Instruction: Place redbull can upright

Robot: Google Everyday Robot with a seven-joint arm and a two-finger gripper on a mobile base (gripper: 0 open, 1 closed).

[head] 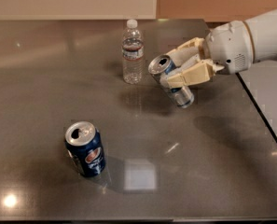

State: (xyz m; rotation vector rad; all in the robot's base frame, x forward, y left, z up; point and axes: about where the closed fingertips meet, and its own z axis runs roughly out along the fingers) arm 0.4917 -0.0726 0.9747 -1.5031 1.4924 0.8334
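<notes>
The gripper (pixel 172 69) is hanging over the right side of the table (pixel 212 171). It is sitting at the end of a fat white arm (pixel 252 36) that is reaching in from the right edge. Its 2 cream fingers (pixel 191 73) are squeezing the redbull can (pixel 181 94) between them, 1 on the upper side and 1 on the lower side. So the gripper is holding the can tight around its upper half. The redbull can is not standing up. It is leaning over a lot, with its silver top pointing up and to the left. Its bottom end is sticking out below the fingers, pointing down and to the right. That bottom end is not touching the table but hanging well above it. A clear water bottle (pixel 132 52) with a white cap is standing up straight just to the left of the can's top. It is near the can but not touching it. A dark blue Pepsi can (pixel 86 149) is standing on its base near the front left of the table, well apart from the gripper and the bottle. The grey table is shining, and a few bright spots of light are glowing on it.
</notes>
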